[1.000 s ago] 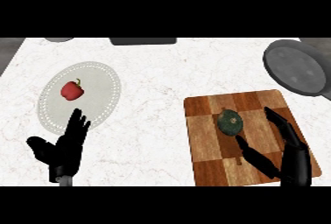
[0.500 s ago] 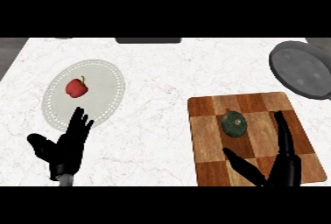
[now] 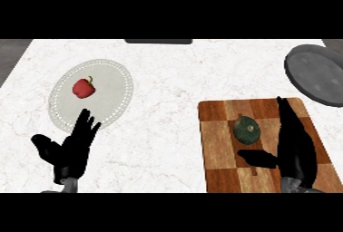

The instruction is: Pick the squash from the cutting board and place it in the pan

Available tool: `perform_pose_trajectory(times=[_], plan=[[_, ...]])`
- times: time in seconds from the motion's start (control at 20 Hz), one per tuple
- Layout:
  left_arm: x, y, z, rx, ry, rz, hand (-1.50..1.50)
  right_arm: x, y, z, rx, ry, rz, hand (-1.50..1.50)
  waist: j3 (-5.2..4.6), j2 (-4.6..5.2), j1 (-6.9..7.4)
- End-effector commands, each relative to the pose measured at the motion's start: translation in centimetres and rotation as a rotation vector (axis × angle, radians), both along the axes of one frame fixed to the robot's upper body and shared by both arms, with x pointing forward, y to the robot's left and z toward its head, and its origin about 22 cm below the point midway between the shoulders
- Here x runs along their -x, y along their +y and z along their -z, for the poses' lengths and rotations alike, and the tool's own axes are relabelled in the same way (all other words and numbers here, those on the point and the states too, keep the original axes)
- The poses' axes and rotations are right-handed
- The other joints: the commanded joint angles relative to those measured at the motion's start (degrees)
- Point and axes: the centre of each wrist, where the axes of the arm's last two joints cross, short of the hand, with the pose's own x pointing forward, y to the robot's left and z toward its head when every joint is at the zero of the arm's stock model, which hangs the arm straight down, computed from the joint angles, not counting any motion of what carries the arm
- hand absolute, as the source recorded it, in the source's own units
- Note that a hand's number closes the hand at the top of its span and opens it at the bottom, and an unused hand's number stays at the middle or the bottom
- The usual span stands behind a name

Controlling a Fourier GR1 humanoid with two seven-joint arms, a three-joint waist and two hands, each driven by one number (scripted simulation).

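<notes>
While the squash is lying untouched on the board, the scene is reading as follows.

Squash (image 3: pixel 247 129): it is sitting dark green and round near the middle of the cutting board (image 3: pixel 221 158), not yet lifted.

Right hand (image 3: pixel 295 140): it is hanging over the board's right part, just beside the squash; its fingers are stretching straight toward the far edge, the thumb is sticking out leftward below the squash, and it is holding nothing.

Left hand (image 3: pixel 67 152): it is resting open at the lower left, fingers up, gripping nothing, its fingertips overlapping the near rim of the plate (image 3: pixel 114 77).

Pan (image 3: pixel 315 72): it is waiting at the upper right, beyond the board's far right corner, partly cut off by the view's edge.

Red pepper (image 3: pixel 84 87): it is lying on the plate, well apart from the work.

Step in hand: the approach to the pick appears to be under way; no grasp is showing.

Next move: the right hand is probably needing to shift left over the squash and curl fingers and thumb round it before carrying it up and right to the pan.
</notes>
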Motion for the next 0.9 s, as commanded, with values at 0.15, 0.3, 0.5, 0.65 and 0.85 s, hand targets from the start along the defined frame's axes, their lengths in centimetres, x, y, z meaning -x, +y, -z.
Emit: perform_pose_trajectory(times=[0.15,0.3,0.5,0.65,0.85], plan=[[1.0,0.5,0.7,0.016,0.064,0.003,0.0,-5.5,1.2,-5.5,0.138,0.301,-0.001,-1.5,0.0,0.04,0.27],[1.2,-0.7,0.2,0.026,0.078,-0.006,0.0,-7.3,2.3,-4.2,0.12,0.294,-0.042,-1.5,0.11,-0.01,-0.38],[1.0,-0.1,1.8,0.011,0.076,-0.026,0.0,-8.1,1.4,-4.5,0.144,0.481,-0.035,-1.5,0.05,0.04,-0.89],[0.3,-1.6,1.0,0.009,0.072,-0.018,0.0,-9.0,1.5,-2.1,0.092,0.604,-0.104,-1.5,0.1,0.17,-0.71],[0.6,-0.5,1.4,0.011,0.068,-0.023,0.0,-7.7,1.7,-2.6,0.081,0.629,-0.111,-1.5,0.08,-0.07,-1.17]])
